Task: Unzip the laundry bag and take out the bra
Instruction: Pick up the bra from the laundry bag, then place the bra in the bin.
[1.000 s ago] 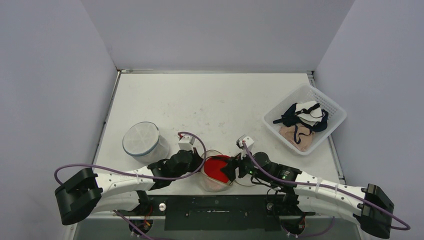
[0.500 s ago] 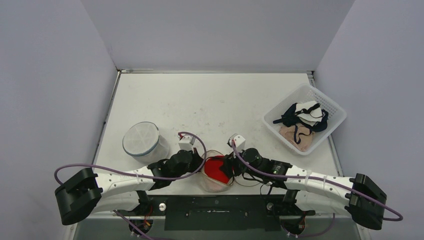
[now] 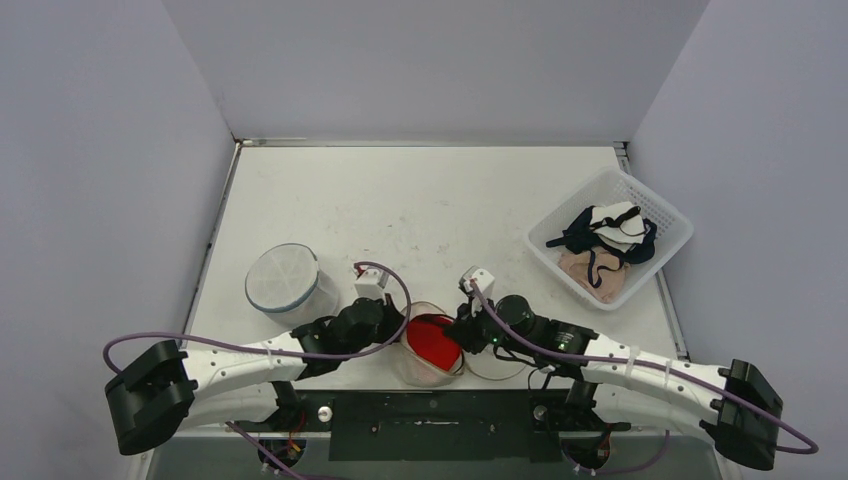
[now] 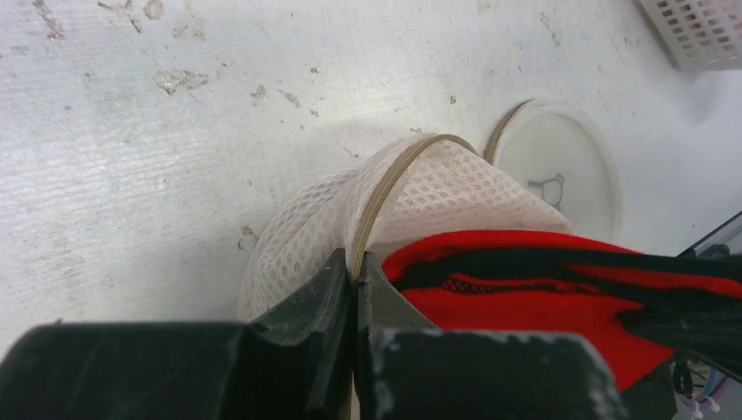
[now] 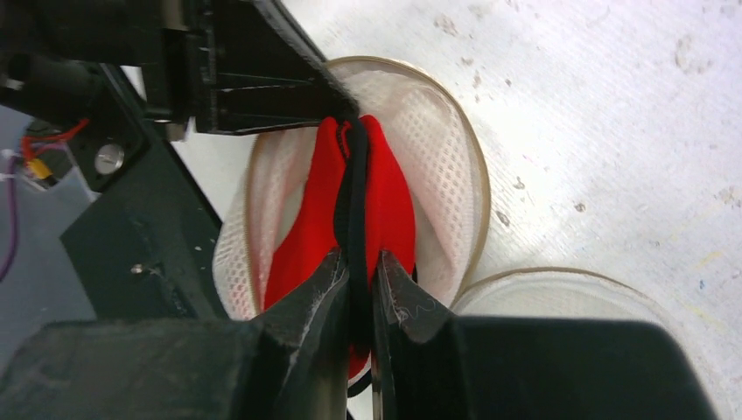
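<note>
1. The left gripper (image 4: 354, 267) has its jaws pressed together on the tan rim of the white round mesh laundry bag (image 4: 420, 188). The right gripper (image 5: 359, 262) is clamped on the dark middle band of the red bra with black trim (image 5: 385, 210). The bra sits mostly inside the opened bag, whose round white lid flap (image 4: 560, 166) lies flat on the scuffed white table (image 3: 430, 200) just beside it.
2. The left hold takes only a thin bite of rim. A hard pull from the right arm could slip that rim free, and the bag would then come along with the bra.
3. The right hold is on a narrow band. If a cup snags on the mesh or the rim, the band may slide out of the jaws.
4. The bag sits near the table's near edge, so a drag towards the arm bases could pull it over.
5. The two grippers are very near each other, and a careless lift risks their knocking together.
</note>
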Robot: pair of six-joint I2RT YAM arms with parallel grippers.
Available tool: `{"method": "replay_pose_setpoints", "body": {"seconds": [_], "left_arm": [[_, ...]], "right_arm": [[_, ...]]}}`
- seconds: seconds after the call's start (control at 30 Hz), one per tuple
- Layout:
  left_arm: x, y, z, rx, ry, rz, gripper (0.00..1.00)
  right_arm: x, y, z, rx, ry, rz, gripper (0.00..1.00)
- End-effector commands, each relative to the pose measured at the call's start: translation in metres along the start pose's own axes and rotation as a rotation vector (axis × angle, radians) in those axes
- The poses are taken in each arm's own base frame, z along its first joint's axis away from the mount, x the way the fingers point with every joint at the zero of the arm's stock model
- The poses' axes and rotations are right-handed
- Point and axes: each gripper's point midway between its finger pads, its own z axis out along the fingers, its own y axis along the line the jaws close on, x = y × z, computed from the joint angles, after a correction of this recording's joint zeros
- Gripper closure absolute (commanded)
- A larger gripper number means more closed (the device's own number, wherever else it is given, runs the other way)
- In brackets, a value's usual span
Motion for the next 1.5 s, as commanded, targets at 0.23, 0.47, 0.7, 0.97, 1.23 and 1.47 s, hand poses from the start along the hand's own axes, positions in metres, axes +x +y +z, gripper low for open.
{"method": "replay_pose_setpoints", "body": {"seconds": [0.23, 0.47, 0.7, 0.97, 1.23, 1.47], "left_arm": [[-0.039, -0.008, -0.006, -0.008, -0.083, -0.012, 1.00], [-0.042, -0.008, -0.009, -0.004, -0.087, -0.024, 0.98], [-0.046, -0.011, -0.015, 0.014, -0.102, -0.049, 0.94], [-0.050, -0.010, -0.022, 0.025, -0.122, -0.074, 0.73], [-0.051, -0.011, -0.027, 0.042, -0.128, -0.105, 0.55], [-0.048, -0.007, -0.027, 0.038, -0.130, -0.135, 0.50]], "right_arm": [[-0.080, 0.060, -0.043, -0.274, -0.275, -0.035, 0.95], [-0.137, 0.044, -0.078, -0.128, -0.455, 0.009, 0.95], [-0.182, -0.002, -0.118, 0.182, -0.568, 0.077, 0.95], [-0.236, -0.042, -0.182, 0.497, -0.718, 0.163, 0.95], [-0.274, -0.080, -0.249, 0.889, -0.808, 0.204, 0.95], [-0.293, -0.120, -0.227, 1.100, -0.702, 0.156, 0.95]]}}
